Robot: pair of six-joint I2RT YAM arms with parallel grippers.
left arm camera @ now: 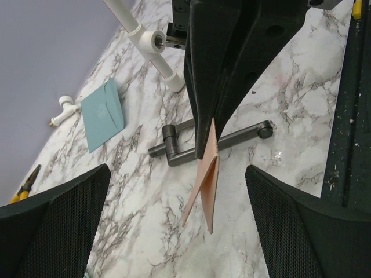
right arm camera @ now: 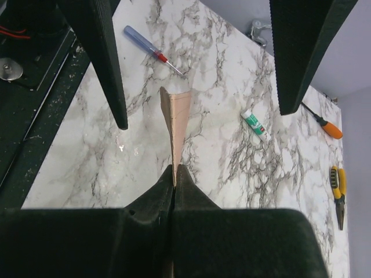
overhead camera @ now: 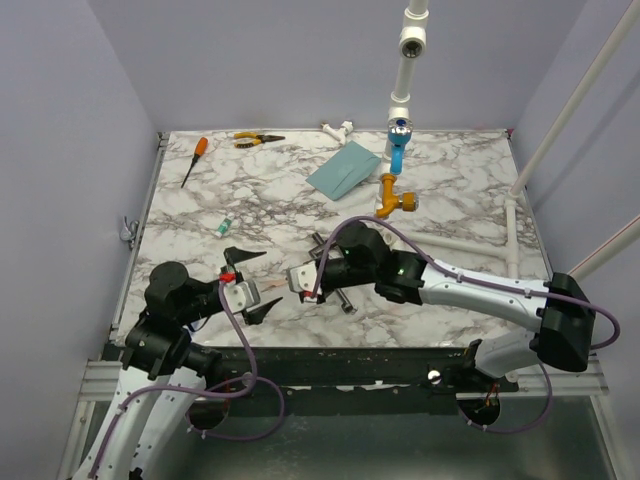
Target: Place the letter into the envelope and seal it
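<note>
Pinching the thin, folded tan letter [right arm camera: 175, 116] by one edge, the right gripper [right arm camera: 174, 172] was clamped tight; the left gripper's [overhead camera: 262, 285] stippled black fingers [left arm camera: 58, 226] stood wide apart beside it.

The top external camera sits high behind the arm bases and looks down and forward over the whole marble table [overhead camera: 450, 200] to the far wall. The left wrist camera looks from close range between its own fingers [left arm camera: 64, 226] toward the right and far side, taking in the envelope [left arm camera: 103, 120]. The right wrist camera faces left, low over the near table. Both wrist views share the letter [left arm camera: 206, 185] from opposite sides. The top view also shows the envelope.
</note>
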